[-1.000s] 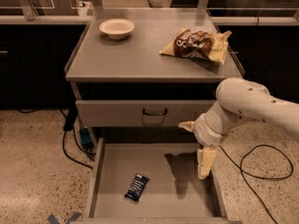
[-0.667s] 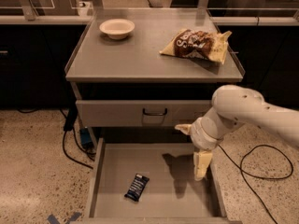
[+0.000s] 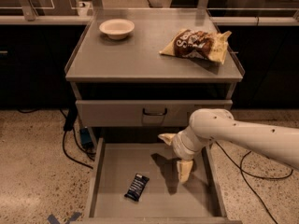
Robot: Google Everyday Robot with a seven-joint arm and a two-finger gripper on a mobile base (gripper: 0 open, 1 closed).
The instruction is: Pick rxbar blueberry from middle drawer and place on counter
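Observation:
The rxbar blueberry (image 3: 137, 186), a small dark navy bar with white print, lies flat on the floor of the open middle drawer (image 3: 96, 171), front left of centre. My gripper (image 3: 174, 155) hangs over the drawer's right-middle part, above and to the right of the bar and apart from it. Its two cream fingers (image 3: 184, 171) are spread open and hold nothing. The grey counter (image 3: 140, 55) tops the cabinet above.
A white bowl (image 3: 117, 28) sits at the counter's back left and a brown-and-yellow chip bag (image 3: 196, 45) at its back right. A shut drawer front with a black handle (image 3: 154, 112) is above the open drawer. Cables (image 3: 70, 143) lie on the floor on both sides.
My arm and gripper have shifted a little to the left over the drawer, closer to the bar. The bar has not moved.

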